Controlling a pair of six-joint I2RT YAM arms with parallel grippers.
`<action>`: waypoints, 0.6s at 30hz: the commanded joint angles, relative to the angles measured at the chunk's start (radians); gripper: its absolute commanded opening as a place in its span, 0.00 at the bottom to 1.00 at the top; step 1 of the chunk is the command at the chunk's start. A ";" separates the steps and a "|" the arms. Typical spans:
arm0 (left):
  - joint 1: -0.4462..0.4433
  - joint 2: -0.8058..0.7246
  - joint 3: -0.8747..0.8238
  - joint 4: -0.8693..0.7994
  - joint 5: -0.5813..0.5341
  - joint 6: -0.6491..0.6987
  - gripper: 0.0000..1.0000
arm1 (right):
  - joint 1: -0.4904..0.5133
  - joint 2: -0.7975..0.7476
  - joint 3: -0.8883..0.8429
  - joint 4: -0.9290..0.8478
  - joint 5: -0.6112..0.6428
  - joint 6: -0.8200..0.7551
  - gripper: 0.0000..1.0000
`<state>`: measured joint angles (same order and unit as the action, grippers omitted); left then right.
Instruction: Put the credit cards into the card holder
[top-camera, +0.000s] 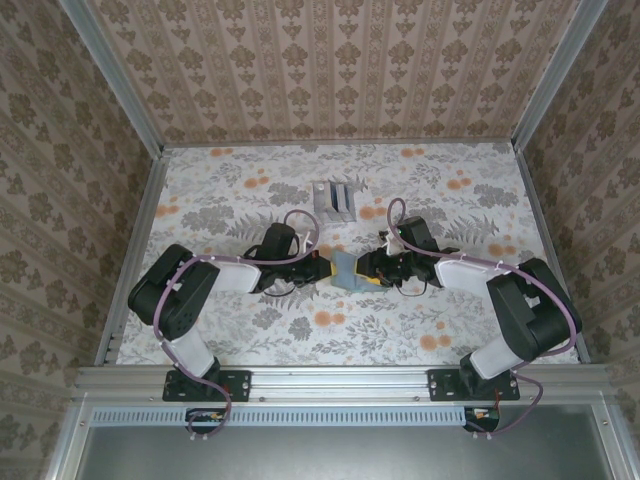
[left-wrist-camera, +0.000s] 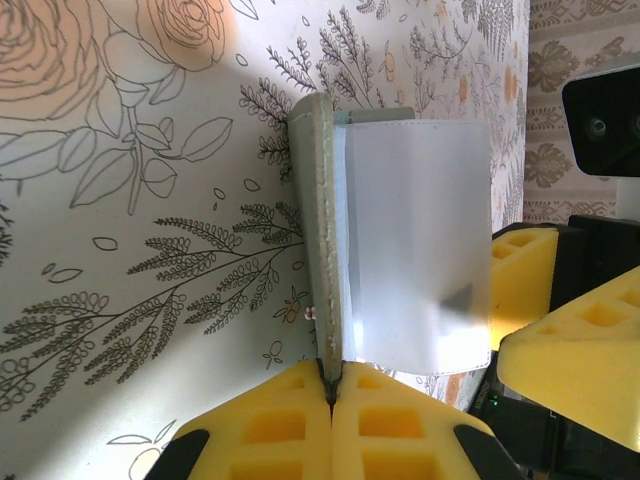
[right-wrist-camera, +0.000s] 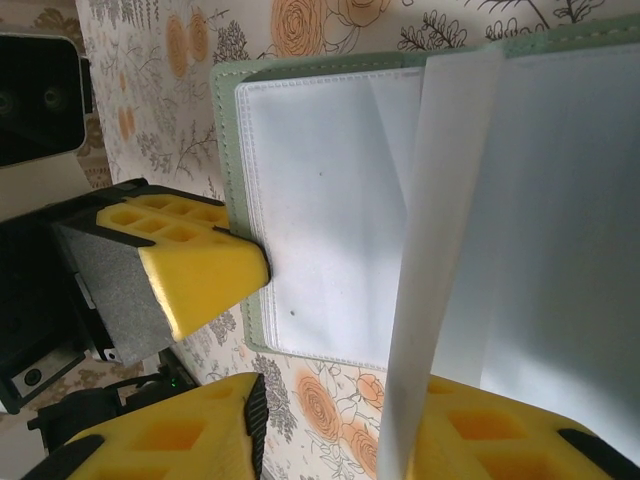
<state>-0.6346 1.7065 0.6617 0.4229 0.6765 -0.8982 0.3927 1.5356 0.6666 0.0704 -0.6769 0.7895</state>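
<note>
The card holder (top-camera: 347, 270) lies open near the middle of the tabletop, its long axis running between the arms. The left gripper (left-wrist-camera: 330, 390) is clamped on its left cover edge; the right gripper (right-wrist-camera: 335, 425), fingers parted, straddles a clear inner sleeve (right-wrist-camera: 440, 200) near the holder's middle

The card holder (right-wrist-camera: 320, 200) runs past the right wrist view's edge — part unseen.
</note>
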 joint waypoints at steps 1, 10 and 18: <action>-0.008 -0.018 -0.004 0.002 -0.008 -0.001 0.00 | -0.001 0.023 0.029 -0.035 0.018 0.003 0.38; -0.013 -0.020 0.003 0.002 -0.009 -0.002 0.00 | 0.009 0.066 0.069 -0.142 0.121 -0.059 0.37; -0.014 -0.012 0.017 -0.002 -0.005 0.000 0.00 | 0.021 0.115 0.094 -0.146 0.114 -0.060 0.39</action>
<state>-0.6418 1.7065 0.6617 0.4229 0.6731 -0.8982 0.4042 1.6367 0.7284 -0.0364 -0.5758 0.7509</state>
